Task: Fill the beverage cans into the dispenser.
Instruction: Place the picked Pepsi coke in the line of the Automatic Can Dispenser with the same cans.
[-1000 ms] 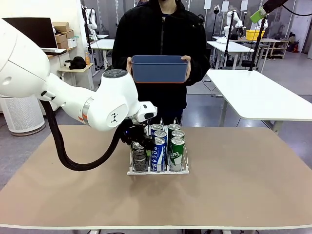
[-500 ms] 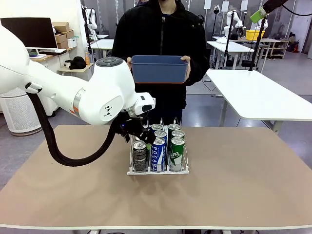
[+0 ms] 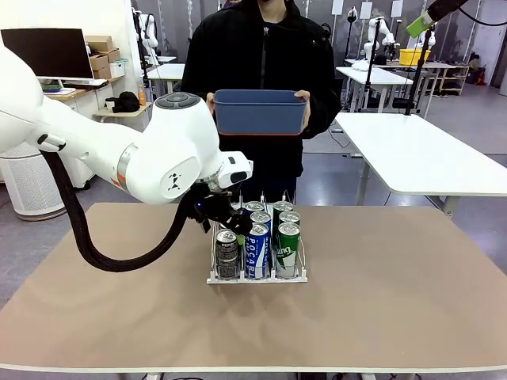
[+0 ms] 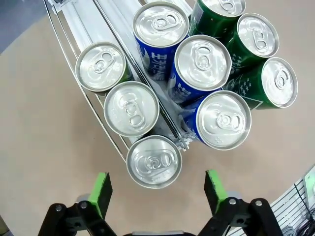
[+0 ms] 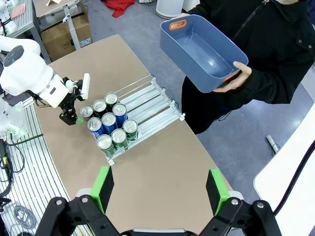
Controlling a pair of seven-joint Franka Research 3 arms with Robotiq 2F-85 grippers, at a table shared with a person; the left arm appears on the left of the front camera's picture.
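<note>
**Nine cans standing in the dispenser, both hands open and empty**

The beverage cans (image 3: 257,241) are standing upright in the white wire dispenser (image 3: 257,277), which is sitting near the middle of the brown worktop (image 3: 396,301). Three lanes are being filled, three cans deep: in the front view the left lane is headed by a dark grey can (image 3: 226,255), the middle lane by a blue can with white lettering (image 3: 257,252), and the right lane by a green can (image 3: 287,250). In the left wrist view the nine silver tops are seen from above, packed touching one another at the low front lip, with the rear stretch of the lanes lying bare.

The left hand (image 3: 226,215) is being held just above and in front of the dark grey lane, its white arm coming in from the left of the front view. In its own wrist view the left hand (image 4: 157,189) is shown with green pads (image 4: 101,192) spread wide, nothing between them, the nearest silver top (image 4: 154,161) lying just ahead of them and untouched.

The right hand (image 5: 158,191) is being held high above the worktop, jaws wide apart and empty, looking down on the dispenser (image 5: 147,105) and the left arm beside it.

At the far side a person in a black jacket (image 3: 261,63) is holding an empty blue plastic tub (image 3: 259,112) with both hands at chest height.
</note>
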